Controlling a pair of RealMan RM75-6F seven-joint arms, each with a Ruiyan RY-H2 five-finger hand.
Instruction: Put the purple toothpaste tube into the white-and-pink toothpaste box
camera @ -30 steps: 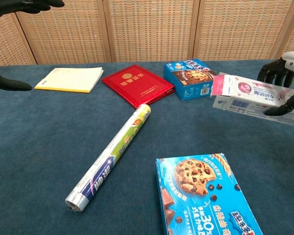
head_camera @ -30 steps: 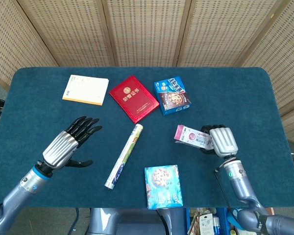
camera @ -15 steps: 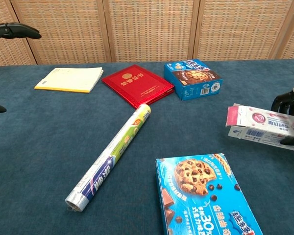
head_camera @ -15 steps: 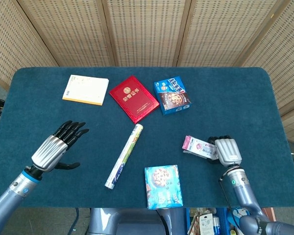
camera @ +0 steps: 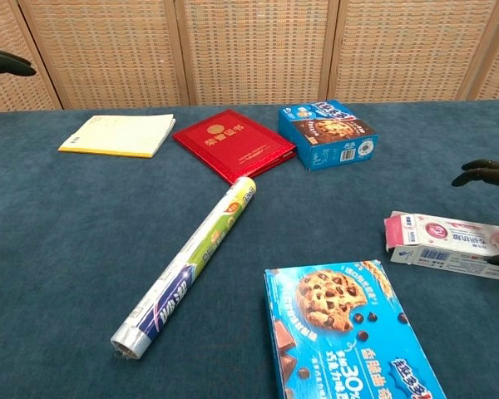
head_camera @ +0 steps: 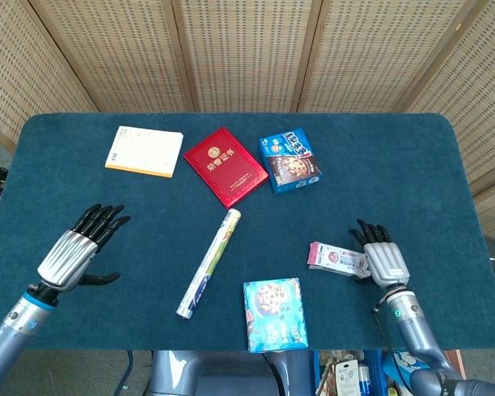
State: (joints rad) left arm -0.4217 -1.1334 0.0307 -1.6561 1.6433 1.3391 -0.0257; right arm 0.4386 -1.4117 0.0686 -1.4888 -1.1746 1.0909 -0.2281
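Two hands show, both with fingers spread and holding nothing: the left hand [head_camera: 70,252] at the lower left of the head view, the right hand [head_camera: 379,260] at lower right. Just beside the right hand, the white-and-pink toothpaste box [head_camera: 337,258] lies flat on the table [head_camera: 396,165]. No purple tube is visible outside it, so whether it is already inside I cannot tell.

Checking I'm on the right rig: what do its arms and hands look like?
Both match: left hand and right hand have ribbed silver backs and black fingers, on grey-blue arms. A blue ring marks the left wrist; a small green light and thin dark cable show at the right.
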